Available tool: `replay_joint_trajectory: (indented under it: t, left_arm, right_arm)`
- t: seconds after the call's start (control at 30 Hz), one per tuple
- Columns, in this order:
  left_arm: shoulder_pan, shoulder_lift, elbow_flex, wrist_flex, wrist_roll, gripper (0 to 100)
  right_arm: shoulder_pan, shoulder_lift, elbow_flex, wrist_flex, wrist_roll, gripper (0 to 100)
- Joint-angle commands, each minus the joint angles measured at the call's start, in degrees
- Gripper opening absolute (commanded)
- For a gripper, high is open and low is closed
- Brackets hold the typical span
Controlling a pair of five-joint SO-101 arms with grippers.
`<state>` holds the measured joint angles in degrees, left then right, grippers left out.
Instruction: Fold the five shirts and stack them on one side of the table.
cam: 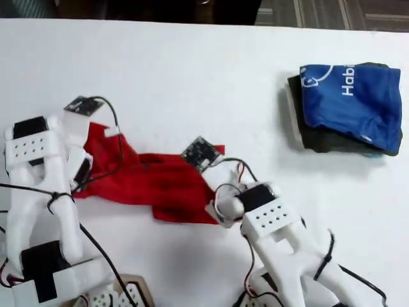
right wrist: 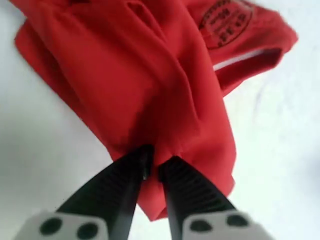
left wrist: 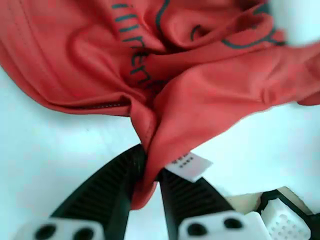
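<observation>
The red shirt [cam: 153, 182] lies bunched in a crumpled band on the near part of the white tabletop [cam: 192, 77]. It is a thin, limp knit with dark print and a small white label [left wrist: 189, 166], and it is pinched at both ends: the left gripper [left wrist: 149, 162] has its ribbed black fingers [left wrist: 107, 192] closed on a gathered fold beside the label, and the right gripper [right wrist: 156, 161] is clamped on a fold at the other end. To my eye the fold goes best if both arms draw the cloth taut and level first, since such soft fabric sags and can slip from a shallow pinch. Well apart on the right sits the stack of folded shirts [cam: 319, 137], squarish and puffy, with a blue shirt [cam: 354, 99] on top.
</observation>
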<state>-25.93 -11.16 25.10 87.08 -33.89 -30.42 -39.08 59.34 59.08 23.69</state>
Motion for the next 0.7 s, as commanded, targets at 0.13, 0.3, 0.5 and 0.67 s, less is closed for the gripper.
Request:
replay_joint_trajectory:
  t: [0.13, 0.3, 0.5, 0.67]
  left_arm:
    - [0.35, -1.14, -0.04, -0.7, -0.7, 3]
    - [0.35, -1.14, -0.04, -0.79, -0.7, 3]
    - [-1.76, -1.14, -0.04, -3.16, -0.7, 3]
    - [-2.81, -1.14, 0.4, -3.43, -0.7, 3]
  right_arm:
    - [0.13, -10.59, -20.22, 19.03, 2.55, 2.6]
    - [1.63, -13.32, -20.4, 21.67, 2.55, 14.6]
    - [7.25, -13.58, -16.0, 15.87, 2.55, 23.4]
    - [11.47, -11.12, -12.66, 0.57, -1.85, 23.6]
